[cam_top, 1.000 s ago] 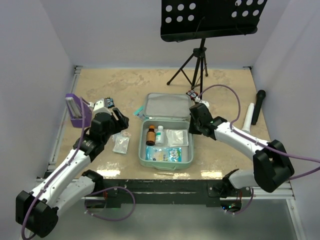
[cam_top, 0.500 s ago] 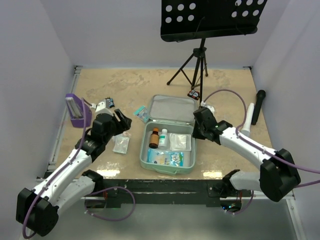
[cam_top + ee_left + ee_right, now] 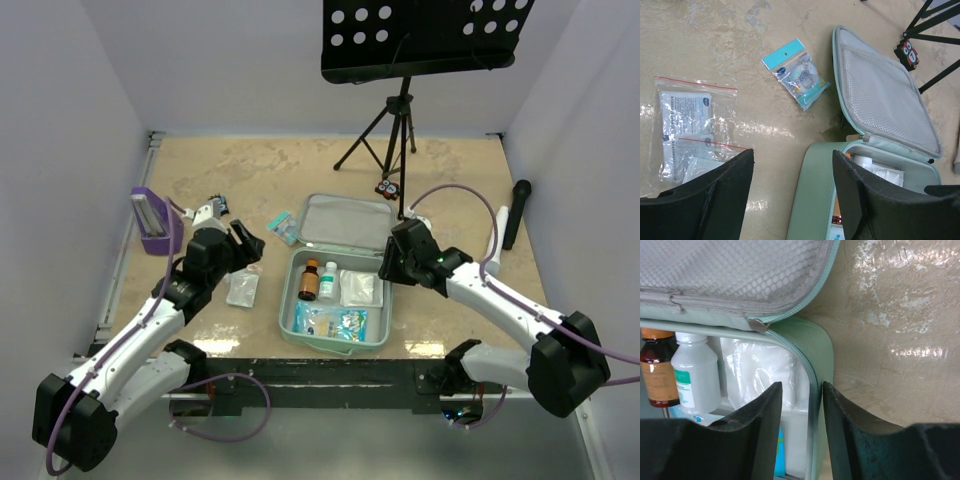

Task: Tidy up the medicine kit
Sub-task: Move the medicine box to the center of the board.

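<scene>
The mint-green medicine kit [image 3: 287, 300] lies open at the table's front centre, with its lid [image 3: 345, 222] flat behind it. Inside are a brown bottle [image 3: 309, 281], a white bottle [image 3: 328, 279], a white bag [image 3: 360, 288] and blue packets [image 3: 332, 322]. My right gripper [image 3: 392, 268] straddles the kit's right wall [image 3: 822, 355], fingers part open and opening. My left gripper [image 3: 245, 245] is open and empty [image 3: 792, 155], hovering just left of the kit's left wall [image 3: 815, 190]. A zip bag [image 3: 685, 132] and a blue-topped packet [image 3: 797, 75] lie on the table to the left.
A purple stand [image 3: 152, 222] sits at far left. A music stand's tripod [image 3: 390, 130] stands behind the kit, with a small owl-like item [image 3: 386, 187] at its foot. A black microphone [image 3: 518, 210] and a white tube [image 3: 497, 235] lie at right.
The kit has slid toward the front and turned slightly, moving together with my right gripper on its right wall. My left gripper has shifted a little forward.
</scene>
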### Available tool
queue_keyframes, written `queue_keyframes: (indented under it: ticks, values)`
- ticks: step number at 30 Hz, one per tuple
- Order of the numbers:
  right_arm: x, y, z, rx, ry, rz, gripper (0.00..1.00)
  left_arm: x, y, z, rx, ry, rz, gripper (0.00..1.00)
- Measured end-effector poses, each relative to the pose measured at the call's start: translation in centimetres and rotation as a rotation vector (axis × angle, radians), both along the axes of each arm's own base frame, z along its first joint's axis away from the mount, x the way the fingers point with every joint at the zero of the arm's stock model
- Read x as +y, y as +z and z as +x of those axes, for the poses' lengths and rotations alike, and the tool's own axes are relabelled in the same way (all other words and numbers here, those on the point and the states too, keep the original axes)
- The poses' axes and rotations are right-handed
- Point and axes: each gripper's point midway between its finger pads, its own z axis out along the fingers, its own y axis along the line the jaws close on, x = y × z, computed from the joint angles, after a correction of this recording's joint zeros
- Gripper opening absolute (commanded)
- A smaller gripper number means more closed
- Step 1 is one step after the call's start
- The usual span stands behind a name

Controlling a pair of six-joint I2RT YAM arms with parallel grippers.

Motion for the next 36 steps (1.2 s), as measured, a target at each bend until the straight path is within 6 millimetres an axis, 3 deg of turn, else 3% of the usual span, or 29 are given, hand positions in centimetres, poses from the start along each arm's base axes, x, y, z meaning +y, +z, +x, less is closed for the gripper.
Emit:
queue_keyframes:
  ticks: [6, 11, 15, 19, 22, 27, 36]
  values:
    - [0.7, 2.9, 1.2, -0.048, 0.0, 0.027, 0.58, -0.3, 0.0, -0.2, 0.004, -0.018, -0.009, 0.66]
    - [2.1, 7.2, 3.6, -0.152, 0.01, 0.077, 0.6, -1.2, -0.5, -0.8, 0.014, -0.067, -0.033, 0.65]
    - [3.2, 9.9, 5.7, -0.227, 0.029, 0.101, 0.59, -2.7, -0.9, -2.1, 0.007, -0.143, -0.053, 0.73]
    - [3.8, 10.2, 6.9, -0.256, 0.05, 0.089, 0.59, -5.5, -1.9, -4.0, 0.031, -0.262, -0.042, 0.75]
    - [3.9, 10.1, 7.2, -0.265, 0.067, 0.076, 0.59, -7.2, -3.9, -4.9, 0.097, -0.328, -0.003, 0.75]
    - [4.2, 10.5, 7.7, -0.297, 0.093, 0.075, 0.58, -7.4, -6.9, -5.4, 0.188, -0.354, 0.079, 0.73]
    - [4.0, 12.1, 7.7, -0.36, 0.13, 0.064, 0.58, -7.5, -5.5, -4.3, 0.109, -0.392, 0.135, 0.61]
